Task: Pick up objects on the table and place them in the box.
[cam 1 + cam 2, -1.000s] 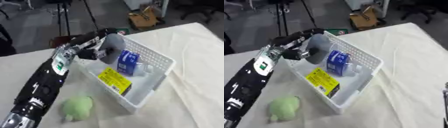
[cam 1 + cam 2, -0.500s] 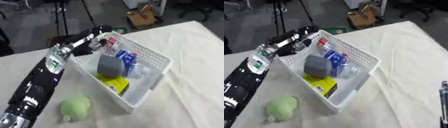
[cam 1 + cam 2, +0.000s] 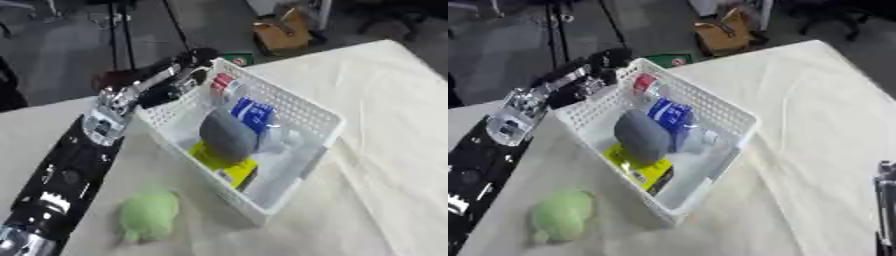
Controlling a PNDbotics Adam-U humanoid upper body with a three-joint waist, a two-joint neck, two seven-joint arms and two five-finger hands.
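A white mesh basket (image 3: 302,111) stands on the cream tablecloth. Inside it a grey rounded object (image 3: 229,137) lies on a yellow packet (image 3: 233,169), beside a clear bottle with a blue label and a red-and-white can (image 3: 223,83). My left hand (image 3: 178,78) is open over the basket's far left corner, holding nothing. A green plush toy (image 3: 147,216) lies on the table in front of the basket, beside my left forearm. My right hand (image 3: 885,196) shows only as a dark sliver at the lower right edge.
Beyond the table's far edge, a cardboard box (image 3: 283,29) and black tripod legs (image 3: 115,31) stand on the grey floor. Bare cloth (image 3: 394,130) stretches to the right of the basket.
The grey object left my left hand and now lies in the basket. The hand stayed at the basket's far left corner. The camera barely shifted.
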